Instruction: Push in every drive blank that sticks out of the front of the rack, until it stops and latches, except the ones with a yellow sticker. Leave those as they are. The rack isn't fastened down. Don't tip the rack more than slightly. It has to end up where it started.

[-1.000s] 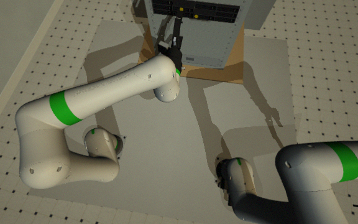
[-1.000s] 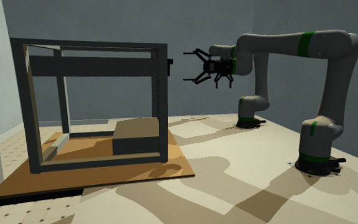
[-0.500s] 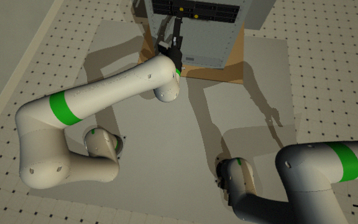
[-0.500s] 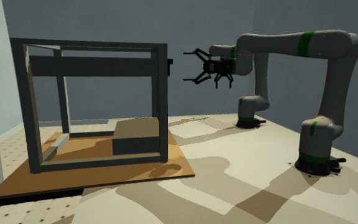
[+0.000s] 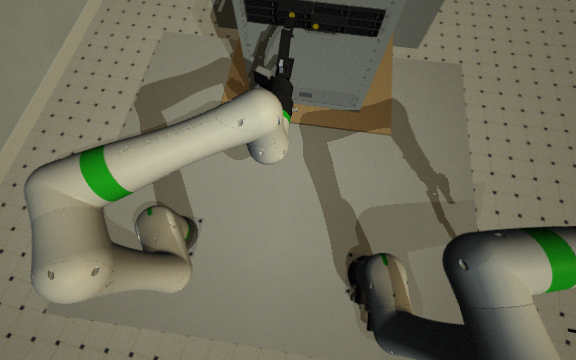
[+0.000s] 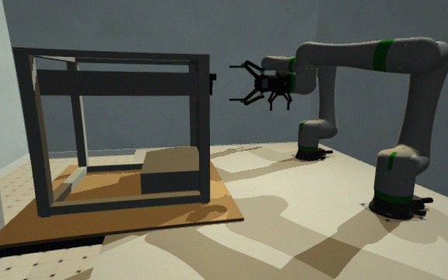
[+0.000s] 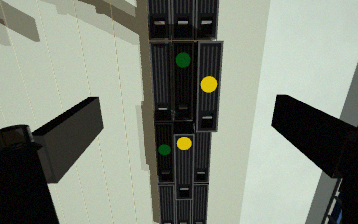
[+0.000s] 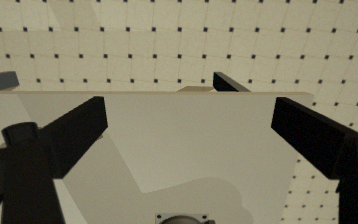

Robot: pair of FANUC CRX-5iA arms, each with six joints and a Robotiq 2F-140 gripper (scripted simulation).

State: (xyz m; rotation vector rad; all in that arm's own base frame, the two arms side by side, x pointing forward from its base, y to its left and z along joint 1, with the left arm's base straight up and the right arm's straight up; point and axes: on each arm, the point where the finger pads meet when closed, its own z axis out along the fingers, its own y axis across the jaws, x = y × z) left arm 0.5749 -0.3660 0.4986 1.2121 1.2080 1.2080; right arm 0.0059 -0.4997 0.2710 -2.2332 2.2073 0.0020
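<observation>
The grey rack (image 5: 318,70) (image 6: 204,128) stands upright on an orange-brown board. Its dark drive bay (image 5: 363,22) holds several black blanks. In the left wrist view, two blanks with yellow stickers (image 7: 209,84) (image 7: 184,143) stand proud of their neighbours. Two darker blanks with green stickers (image 7: 183,60) (image 7: 164,149) and the plain ones in view look flush; the lowest are cut off by the frame. My left gripper (image 6: 229,83) (image 7: 188,111) is open and empty, a short gap in front of the bay. My right gripper (image 6: 280,109) (image 8: 189,112) is open and empty, away from the rack.
The board (image 5: 343,121) (image 6: 224,206) extends past the rack's foot. A box-like block (image 6: 169,180) sits low inside the rack frame. The right arm (image 5: 498,270) is at the lower right of the top view. The pale table's edge (image 8: 145,93) crosses the right wrist view.
</observation>
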